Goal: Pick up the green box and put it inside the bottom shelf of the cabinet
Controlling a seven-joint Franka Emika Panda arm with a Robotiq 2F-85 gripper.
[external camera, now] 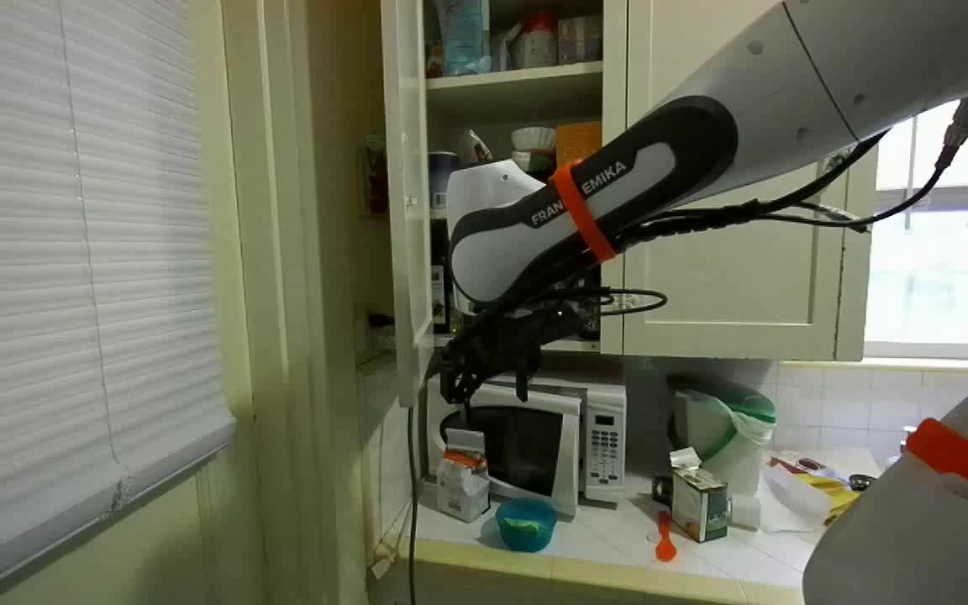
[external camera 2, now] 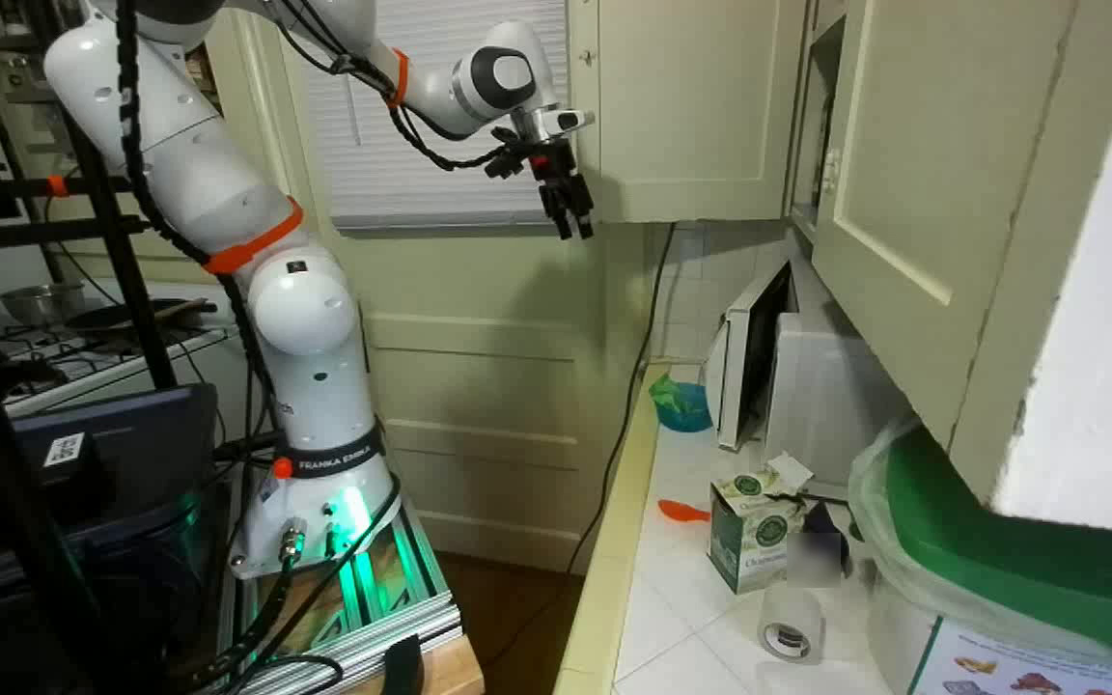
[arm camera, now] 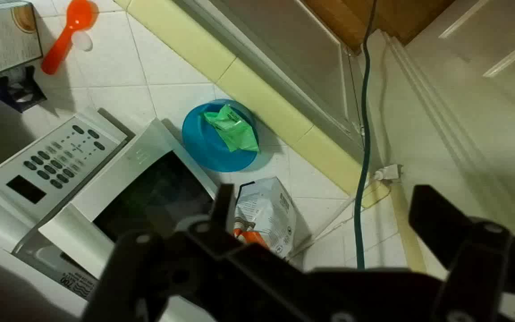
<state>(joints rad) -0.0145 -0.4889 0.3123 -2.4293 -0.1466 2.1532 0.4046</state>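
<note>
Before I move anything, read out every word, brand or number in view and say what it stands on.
"FRAN" and "EMIKA", split by an orange strap: the arm.
"FRANKA EMIKA": the arm's base.
"700": the microwave, beside smaller print.
"Chamomile", probably: the green box.
Too small or blurred: the microwave keypad, white bag, green packet, clear roll, tub label, cabinet goods and remaining box print.

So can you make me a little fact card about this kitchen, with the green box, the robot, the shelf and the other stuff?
green box: on the counter, flap sticking up, beside the orange spoon
end effector: open, holding nothing, up above the counter
bottom cabinet shelf: partly hidden behind the arm
cabinet door: swung open
microwave door: ajar
blue bowl: green packet in it
white bag: in front of the microwave door
job: not done yet; the green box isn't on the shelf
</note>
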